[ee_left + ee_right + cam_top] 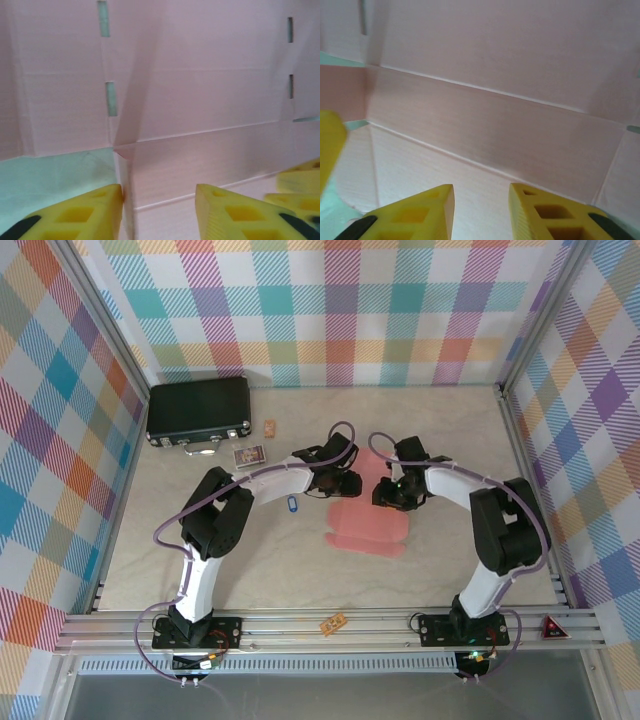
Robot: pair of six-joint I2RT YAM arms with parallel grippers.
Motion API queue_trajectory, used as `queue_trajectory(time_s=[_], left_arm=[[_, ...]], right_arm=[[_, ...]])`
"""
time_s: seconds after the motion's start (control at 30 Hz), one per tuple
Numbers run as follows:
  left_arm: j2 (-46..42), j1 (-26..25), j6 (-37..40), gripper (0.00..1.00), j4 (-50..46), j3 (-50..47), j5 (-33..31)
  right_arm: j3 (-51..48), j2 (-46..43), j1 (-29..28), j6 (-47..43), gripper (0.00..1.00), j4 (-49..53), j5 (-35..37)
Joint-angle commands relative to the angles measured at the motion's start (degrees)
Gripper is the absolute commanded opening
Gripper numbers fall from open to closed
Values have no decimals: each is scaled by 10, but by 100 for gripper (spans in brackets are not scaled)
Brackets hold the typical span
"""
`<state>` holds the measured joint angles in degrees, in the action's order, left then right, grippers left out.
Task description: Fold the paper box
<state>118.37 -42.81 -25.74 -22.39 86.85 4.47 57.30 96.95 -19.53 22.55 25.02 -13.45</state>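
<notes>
the left fingers [85, 215] stand apart, a raised flap edge just inside one of them, gripping nothing. the right fingers [420, 210] are likewise apart, low over a panel. a push off the scored crease could buckle the thin card or skid the sheet along the counter [250, 560]. the paper box [367, 526] lies mid-counter between both arms: salmon-pink, slotted, mostly flat, one wall seemingly raised.
</notes>
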Motion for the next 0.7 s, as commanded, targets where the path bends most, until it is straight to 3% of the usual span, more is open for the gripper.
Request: queue_trajectory(time_s=[0.0, 0.17, 0.27, 0.47, 0.67], left_arm=[[-59, -7, 14, 45, -29, 9, -33], [-67, -17, 34, 47, -61, 32, -44], [-56, -29, 46, 42, -73, 49, -44], [0, -35, 43, 3, -70, 90, 27], [68, -37, 25, 0, -63, 132, 68]], right_arm=[[-7, -55, -2, 23, 36, -29, 5], [-20, -112, 12, 36, 37, -16, 64], [-26, -130, 30, 37, 37, 13, 102], [-60, -157, 75, 28, 39, 33, 110], [-84, -152, 111, 16, 42, 23, 66]])
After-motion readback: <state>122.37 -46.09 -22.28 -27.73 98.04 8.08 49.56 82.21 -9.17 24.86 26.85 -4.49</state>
